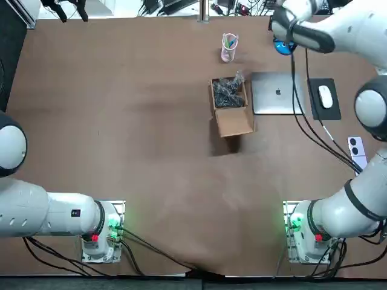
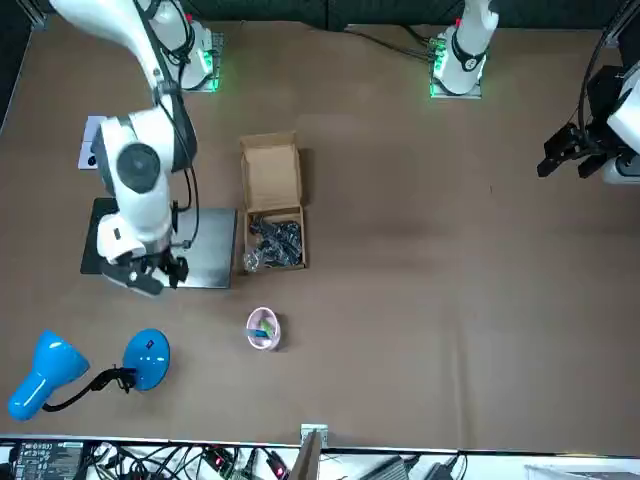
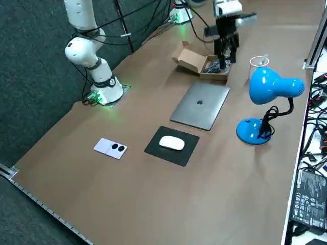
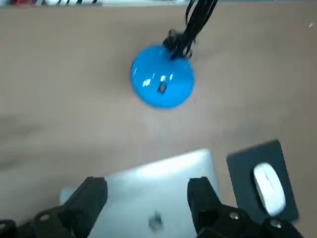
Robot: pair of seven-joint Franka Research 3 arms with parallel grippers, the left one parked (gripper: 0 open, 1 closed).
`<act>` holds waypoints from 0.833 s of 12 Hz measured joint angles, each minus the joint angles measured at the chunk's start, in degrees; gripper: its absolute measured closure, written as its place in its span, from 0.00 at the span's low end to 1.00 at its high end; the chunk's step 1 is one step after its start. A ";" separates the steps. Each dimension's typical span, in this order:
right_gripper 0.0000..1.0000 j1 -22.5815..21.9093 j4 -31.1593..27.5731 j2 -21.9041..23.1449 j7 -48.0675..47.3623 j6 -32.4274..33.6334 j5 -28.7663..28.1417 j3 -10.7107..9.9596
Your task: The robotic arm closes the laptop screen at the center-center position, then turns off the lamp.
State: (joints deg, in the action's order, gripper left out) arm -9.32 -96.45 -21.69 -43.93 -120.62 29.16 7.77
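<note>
Laptop (image 2: 205, 250): lid down flat.
Right claw (image 2: 150, 278): fingers spread, empty, over laptop edge.
Lamp base (image 2: 147, 358): lower left of front frame, straight below claw, apart.

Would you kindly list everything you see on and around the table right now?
Table: one, brown, under everything.
Laptop: one, silver, closed, in the table's right half.
Lamp: one, blue, beyond the laptop.
Mouse: one, white, on the pad.
Mouse pad: one, black, right of the laptop.
Phone: one, white, near the right edge.
Box: one, cardboard, open, left of the laptop.
Cup: one, pink, beyond the box.
Right gripper: one, black, fingers open, above the laptop's lamp-side edge.
</note>
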 joint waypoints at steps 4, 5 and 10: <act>0.00 1.40 0.02 10.53 15.97 15.03 -16.33 -0.06; 0.00 2.21 -0.01 12.36 18.41 17.26 -18.67 -0.09; 0.00 8.60 -0.10 20.05 30.37 26.28 -26.06 -0.34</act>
State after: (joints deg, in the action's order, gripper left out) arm -0.72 -96.56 -1.65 -13.56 -94.34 3.09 7.43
